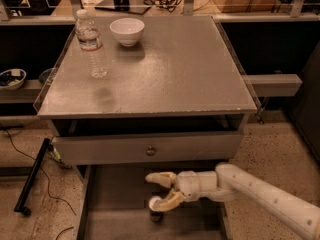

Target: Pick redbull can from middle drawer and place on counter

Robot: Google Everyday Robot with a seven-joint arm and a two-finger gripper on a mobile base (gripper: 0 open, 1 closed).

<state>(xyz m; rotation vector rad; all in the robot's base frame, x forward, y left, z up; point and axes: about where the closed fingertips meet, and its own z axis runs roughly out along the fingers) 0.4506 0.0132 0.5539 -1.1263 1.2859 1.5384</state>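
The redbull can (156,215) stands upright on the floor of the open middle drawer (117,199), low in the view; only its silver top and a bit of dark body show. My gripper (154,191) reaches in from the right, just above the can. Its jaws are open. The lower finger (170,201) lies against the can's top and the upper finger (160,177) is apart from it. The grey counter (170,74) is above the drawers.
A clear water bottle (90,44) and a white bowl (127,30) stand at the counter's back left. The upper drawer front with a round knob (150,150) overhangs the middle drawer. A black bar and cables (32,176) lie on the floor at the left.
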